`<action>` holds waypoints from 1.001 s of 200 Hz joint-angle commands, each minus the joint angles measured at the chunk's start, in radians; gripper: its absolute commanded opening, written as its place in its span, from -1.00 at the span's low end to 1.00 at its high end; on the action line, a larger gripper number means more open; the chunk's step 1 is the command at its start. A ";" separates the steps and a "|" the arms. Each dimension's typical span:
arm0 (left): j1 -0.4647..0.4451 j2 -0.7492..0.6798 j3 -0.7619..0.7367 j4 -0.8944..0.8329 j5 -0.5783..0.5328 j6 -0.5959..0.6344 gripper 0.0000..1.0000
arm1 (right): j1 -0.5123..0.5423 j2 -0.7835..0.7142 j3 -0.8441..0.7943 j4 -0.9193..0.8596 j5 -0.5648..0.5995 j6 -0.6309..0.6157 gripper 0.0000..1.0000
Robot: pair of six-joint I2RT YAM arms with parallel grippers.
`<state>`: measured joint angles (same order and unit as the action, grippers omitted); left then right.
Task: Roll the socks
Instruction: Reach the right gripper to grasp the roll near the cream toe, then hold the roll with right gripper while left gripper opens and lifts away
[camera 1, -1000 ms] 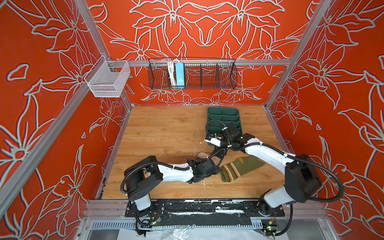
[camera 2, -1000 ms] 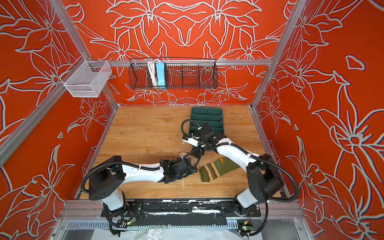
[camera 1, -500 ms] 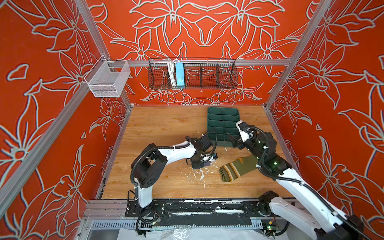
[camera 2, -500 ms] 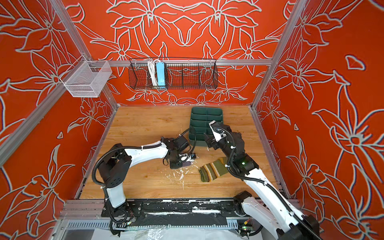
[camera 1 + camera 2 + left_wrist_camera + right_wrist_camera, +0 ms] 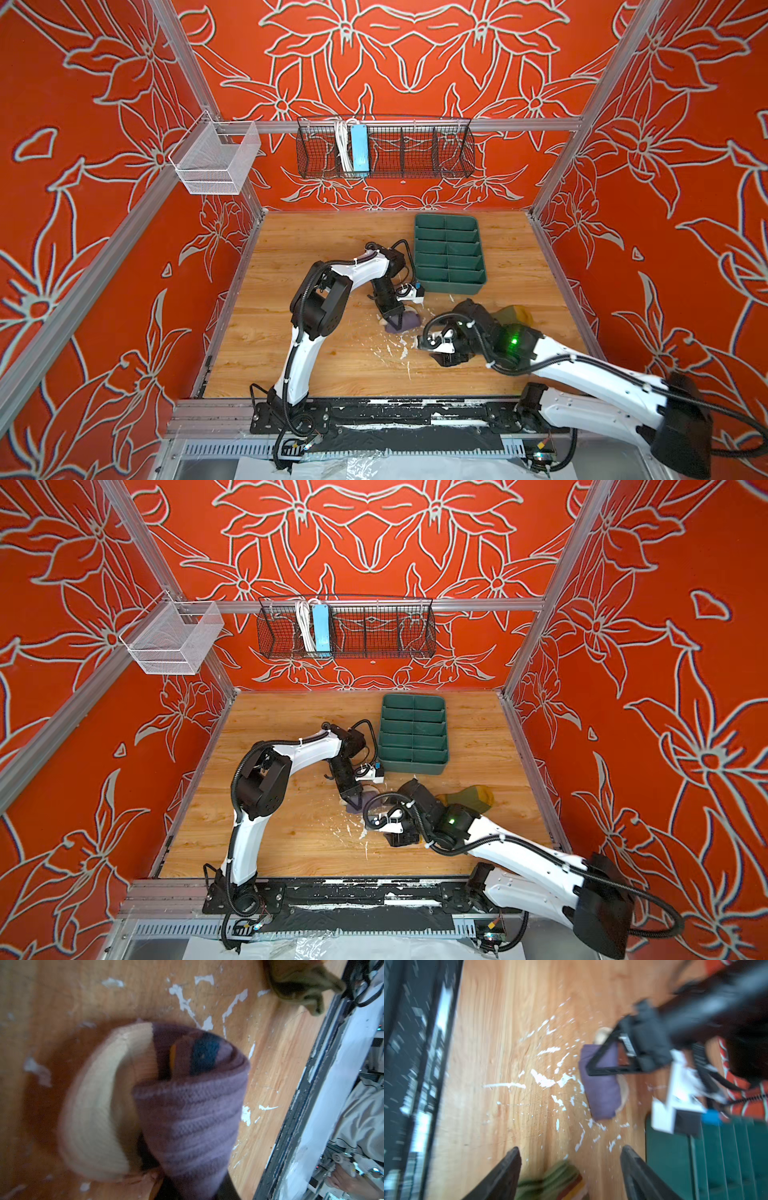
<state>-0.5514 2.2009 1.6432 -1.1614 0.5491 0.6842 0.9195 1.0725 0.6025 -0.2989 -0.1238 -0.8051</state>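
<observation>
- Since a second ago my right arm has swung back from the tray; I see the right jaws apart over the olive sock end.
- Left jaws stay clamped on the rolled purple sock, on the surface near the tray.

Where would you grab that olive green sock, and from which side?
Probably the striped end, from above: the olive sock lies flat on the table, so a top-down pinch suits it. The open right claw hangs right there.
</observation>
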 commanded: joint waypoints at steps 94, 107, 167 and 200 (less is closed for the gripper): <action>-0.007 0.060 -0.009 -0.073 0.004 0.018 -0.91 | -0.002 0.560 0.056 0.649 0.146 -0.201 0.04; -0.007 0.059 -0.008 -0.070 0.004 0.021 -0.91 | -0.005 0.588 0.067 0.632 0.142 -0.212 -0.19; -0.007 -0.052 -0.064 0.085 -0.076 -0.061 -0.57 | -0.001 0.585 0.143 0.317 0.121 -0.175 -1.00; -0.005 -0.244 -0.185 0.299 -0.161 -0.113 0.95 | 0.000 0.572 0.188 0.118 0.075 -0.115 -1.00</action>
<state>-0.5510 2.0892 1.5219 -1.0508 0.4885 0.6121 0.9188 1.6344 0.7708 0.0738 0.0074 -0.9787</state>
